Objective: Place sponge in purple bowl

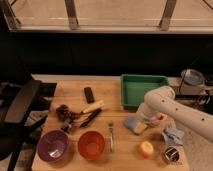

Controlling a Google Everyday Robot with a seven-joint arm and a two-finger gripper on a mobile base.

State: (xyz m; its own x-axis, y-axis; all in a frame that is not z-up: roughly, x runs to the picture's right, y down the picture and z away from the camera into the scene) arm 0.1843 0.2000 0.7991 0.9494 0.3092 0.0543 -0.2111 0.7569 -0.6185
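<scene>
Purple bowl [52,145] at 8 o'clock corner of desk [112,98]. Sponge [133,125] flat on desk toward 3 o'clock, well apart from bowl. Gripper [145,120] low at sponge's 2 o'clock edge; grip state cannot tell. Step: likely lowering toward sponge. Next: secure hold, lift, carry toward 8 o'clock past orange bowl [91,144].

Gripper [142,120] low over table [112,97], right of centre. Sponge [133,125] just left of gripper; contact unclear. Tray [141,92] directly behind gripper, at table's back edge. Cloth [173,135] to gripper's right, slightly in front. Can [171,154] right and further in front. Round fruit [146,148] straight in front. Fork [111,134] left, beyond sponge. Nearer bowl [91,145] left and in front. Farther bowl [52,146] well left, at front corner. Grapes [63,111] well left.
</scene>
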